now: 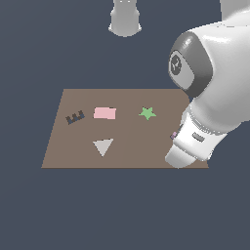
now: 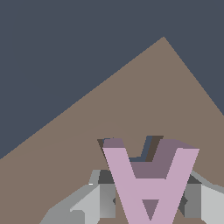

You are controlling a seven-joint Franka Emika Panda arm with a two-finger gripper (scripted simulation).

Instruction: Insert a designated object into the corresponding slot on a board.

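Gripping the lilac A piece (image 2: pixel 150 188) between closed fingers (image 2: pixel 94 203), the gripper (image 2: pixel 148 201) hangs over the brown board (image 1: pixel 124 141) near its 4 o'clock corner; dark A-shaped slot (image 2: pixel 151 148) edges show behind it.

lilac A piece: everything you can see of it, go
The lilac A piece is a flat, matte, thick-cut letter with two legs, a crossbar and a small triangular hole. In the wrist view it sits between the end effector fingers, which press its sides, above the brown board and its dark recess. In the exterior view the arm hides nearly all of it.
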